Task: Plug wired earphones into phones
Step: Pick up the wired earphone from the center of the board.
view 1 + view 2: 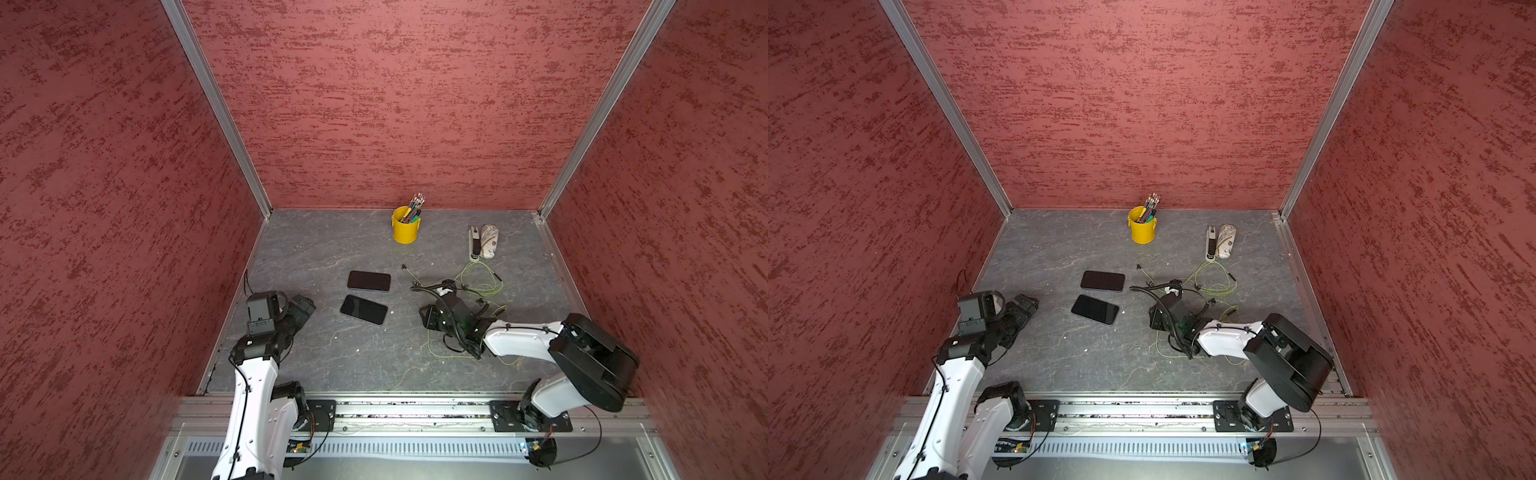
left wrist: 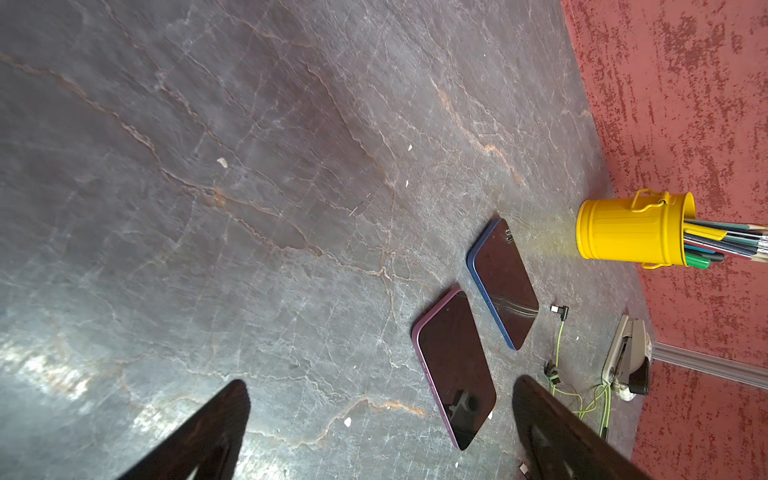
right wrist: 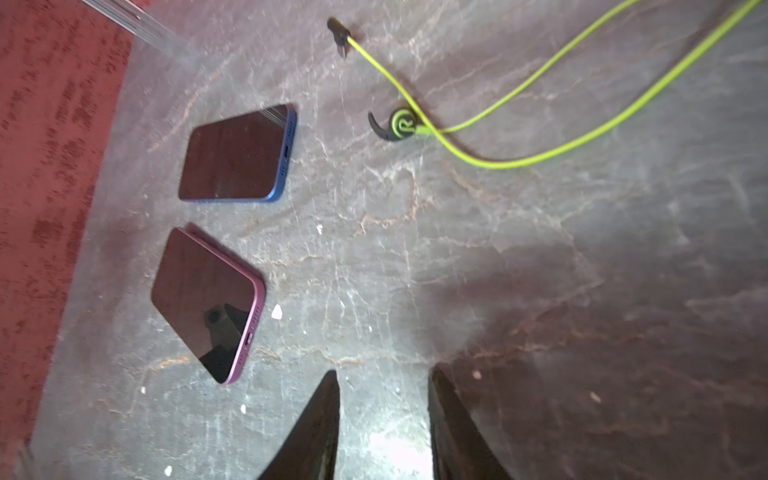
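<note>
Grey tabletop (image 3: 540, 291), red walls (image 1: 374, 104). Blue phone (image 3: 235, 156), purple phone (image 3: 203, 299) flat, ports toward earphones (image 3: 401, 124) for short reach; plug (image 3: 338, 33) lies loose nearby. Left hand (image 2: 382, 384) wide, empty. Right hand (image 3: 382, 374) narrow gap, nothing held.

Glossy-screened phones (image 1: 369, 281) on a matt, veined stone-look tabletop (image 1: 316, 249).

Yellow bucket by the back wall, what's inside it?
Pens and pencils stand bunched in the bucket, tops leaning out over its rim. Its wall hides their lower ends and anything else at the bottom.
</note>
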`<state>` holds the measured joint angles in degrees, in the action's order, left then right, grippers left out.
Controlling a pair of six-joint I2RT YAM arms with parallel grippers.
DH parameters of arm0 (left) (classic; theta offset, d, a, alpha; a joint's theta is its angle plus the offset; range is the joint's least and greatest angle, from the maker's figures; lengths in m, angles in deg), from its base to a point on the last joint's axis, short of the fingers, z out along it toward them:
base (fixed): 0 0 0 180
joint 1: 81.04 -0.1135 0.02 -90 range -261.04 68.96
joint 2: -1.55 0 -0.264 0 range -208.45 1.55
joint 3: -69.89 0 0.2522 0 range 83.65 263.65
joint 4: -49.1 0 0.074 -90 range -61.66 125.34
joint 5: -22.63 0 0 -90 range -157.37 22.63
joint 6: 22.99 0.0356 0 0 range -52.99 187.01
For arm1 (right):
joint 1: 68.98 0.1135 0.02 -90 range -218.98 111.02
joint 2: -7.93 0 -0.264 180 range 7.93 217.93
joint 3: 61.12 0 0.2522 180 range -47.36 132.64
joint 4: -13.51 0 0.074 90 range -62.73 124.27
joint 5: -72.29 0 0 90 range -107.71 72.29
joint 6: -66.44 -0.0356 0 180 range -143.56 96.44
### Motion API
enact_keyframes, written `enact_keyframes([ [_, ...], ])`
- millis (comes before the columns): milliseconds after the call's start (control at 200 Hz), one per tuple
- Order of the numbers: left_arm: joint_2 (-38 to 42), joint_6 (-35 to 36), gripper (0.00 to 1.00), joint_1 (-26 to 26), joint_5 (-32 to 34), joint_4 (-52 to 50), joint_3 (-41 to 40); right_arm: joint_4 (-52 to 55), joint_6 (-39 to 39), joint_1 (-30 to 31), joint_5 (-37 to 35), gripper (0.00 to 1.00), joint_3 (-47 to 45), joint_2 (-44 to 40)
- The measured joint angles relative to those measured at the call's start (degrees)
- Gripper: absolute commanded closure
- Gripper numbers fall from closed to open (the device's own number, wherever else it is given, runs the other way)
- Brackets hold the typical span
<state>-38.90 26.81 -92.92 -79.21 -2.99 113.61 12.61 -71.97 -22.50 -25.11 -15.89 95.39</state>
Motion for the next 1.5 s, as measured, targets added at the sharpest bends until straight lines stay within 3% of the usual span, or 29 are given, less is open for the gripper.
enact_keyframes([
  [326, 0.33, -0.74, 0.0, 1.55, 2.27, -0.55, 0.0, 1.75, 0.02, 1.18, -4.72, 0.6, 0.0, -0.02],
  [536, 0.33, -1.57, 0.0, 3.23, 3.72, -0.7, 0.0, 1.86, -0.17, 1.44, -5.09, 0.72, 0.0, -0.02],
  [907, -0.83, -3.23, 0.0, 6.32, 6.86, -0.72, 0.0, 1.33, -0.98, 1.75, -5.07, 0.73, 0.0, 1.73],
  [1498, -3.34, -4.72, 0.0, 9.86, 10.27, -0.72, 0.76, 0.74, -1.6, 1.81, -5.07, 0.84, -0.02, 2.99],
])
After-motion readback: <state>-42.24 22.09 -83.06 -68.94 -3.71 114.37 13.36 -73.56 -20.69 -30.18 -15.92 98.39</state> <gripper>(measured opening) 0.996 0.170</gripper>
